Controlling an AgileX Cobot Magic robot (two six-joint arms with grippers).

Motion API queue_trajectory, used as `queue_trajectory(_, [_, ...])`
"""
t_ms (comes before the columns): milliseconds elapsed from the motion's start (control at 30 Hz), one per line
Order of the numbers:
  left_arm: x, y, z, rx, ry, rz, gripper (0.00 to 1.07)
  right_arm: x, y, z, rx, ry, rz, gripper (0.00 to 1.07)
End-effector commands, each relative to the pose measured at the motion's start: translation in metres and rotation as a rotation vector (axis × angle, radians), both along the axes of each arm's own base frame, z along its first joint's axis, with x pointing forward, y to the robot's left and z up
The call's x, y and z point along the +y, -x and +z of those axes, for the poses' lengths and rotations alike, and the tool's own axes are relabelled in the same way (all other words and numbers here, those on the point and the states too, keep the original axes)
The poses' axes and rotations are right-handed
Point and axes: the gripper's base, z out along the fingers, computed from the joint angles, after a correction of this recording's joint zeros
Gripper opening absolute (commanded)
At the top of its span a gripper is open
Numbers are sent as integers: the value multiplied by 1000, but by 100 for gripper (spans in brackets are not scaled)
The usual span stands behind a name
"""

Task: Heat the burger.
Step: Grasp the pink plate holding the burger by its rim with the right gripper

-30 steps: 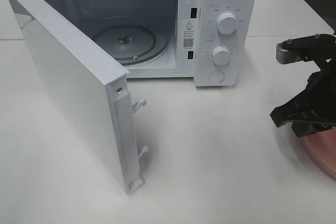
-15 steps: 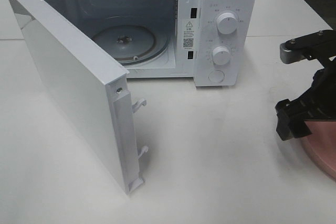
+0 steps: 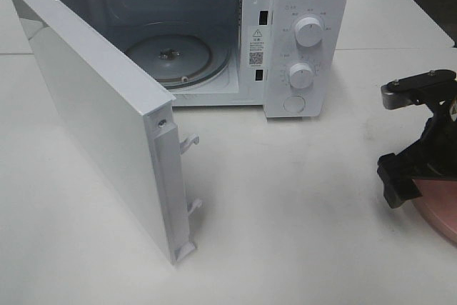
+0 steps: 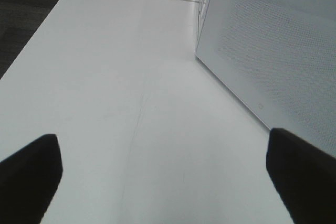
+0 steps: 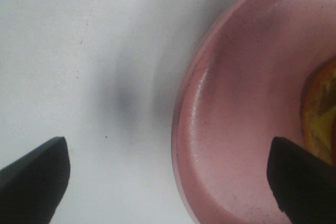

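Observation:
The burger shows only as a yellow-orange sliver [image 5: 321, 114] at the edge of the right wrist view, lying on the round pink plate [image 5: 236, 129]. In the high view it is hidden behind my right arm, and only the plate's rim [image 3: 439, 212] shows at the right edge. My right gripper [image 3: 410, 176] hangs open over the near-left rim of the plate, its fingertips wide apart, one over the table and one over the plate [image 5: 168, 182]. My left gripper [image 4: 168, 177] is open and empty over bare table beside the microwave door [image 4: 273, 40].
The white microwave [image 3: 307, 5] stands at the back with its door [image 3: 93, 119] swung wide open to the front left. The glass turntable [image 3: 168, 55] inside is bare. White table [image 3: 300, 198] lies between the microwave and the plate.
My right gripper has moved right and down, closer over the pink plate's rim. The microwave and its door have not moved.

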Motion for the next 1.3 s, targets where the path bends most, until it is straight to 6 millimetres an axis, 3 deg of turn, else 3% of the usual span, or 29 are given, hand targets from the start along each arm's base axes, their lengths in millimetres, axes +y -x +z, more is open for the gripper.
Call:
queue_trajectory(33, [-1, 3, 0, -28, 2, 2, 98, -1, -6, -16, 22, 12, 5, 94])
queue_trajectory(400, [-1, 3, 0, -28, 2, 2, 98, -11, -14, -41, 61, 11, -33, 92])
queue_trajectory(867, [-1, 3, 0, -28, 2, 2, 98, -15, -20, -44, 22, 0, -34, 85])
queue_trajectory(1033, [-1, 3, 0, -28, 2, 2, 98, -15, -19, -58, 77, 10, -44, 83])
queue_trajectory(1167, [-1, 3, 0, -28, 2, 2, 98, -15, -19, -59, 78, 8, -50, 79])
queue_trajectory(1233, [-1, 3, 0, -28, 2, 2, 98, -15, -19, -59, 79, 9, -54, 65])
queue_trajectory(1267, [-1, 3, 0, -28, 2, 2, 98, -15, -19, -59, 79, 9, -54, 65])
queue_trajectory(1300, [-1, 3, 0, -28, 2, 2, 98, -16, -19, -59, 78, 13, -48, 54])
